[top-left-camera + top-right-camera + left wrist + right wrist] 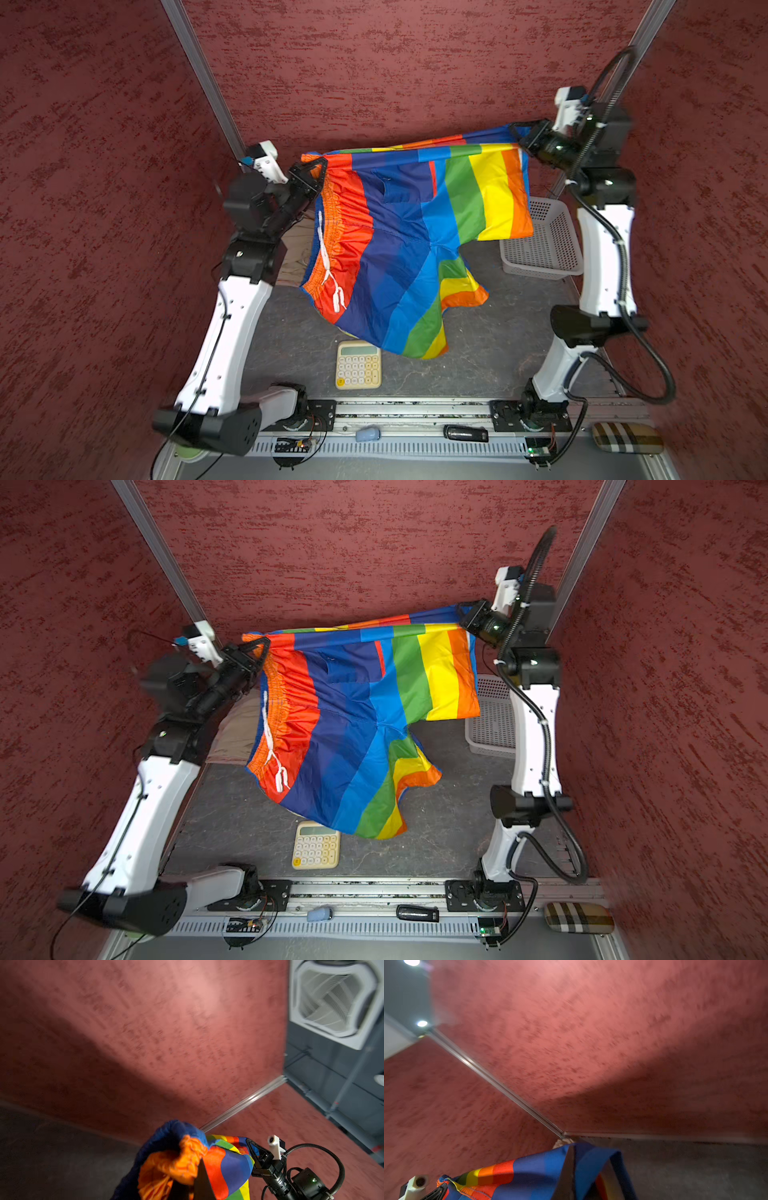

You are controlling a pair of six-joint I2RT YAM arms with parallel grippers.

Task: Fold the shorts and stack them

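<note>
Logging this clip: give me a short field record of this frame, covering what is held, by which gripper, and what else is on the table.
held item: rainbow shorts, lifted and stretched between both grippers, legs hanging
left gripper: shut on the orange waistband corner
right gripper: shut on the blue edge at the opposite end
beige shorts: on the table, left side, partly hidden
other items: calculator, white basket
fold status: not yet folded

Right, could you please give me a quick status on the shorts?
Left jaws shut on waistband corner, right jaws on leg hem. Rainbow shorts hang spread above table. Calculator underneath, tan shorts at left.
</note>
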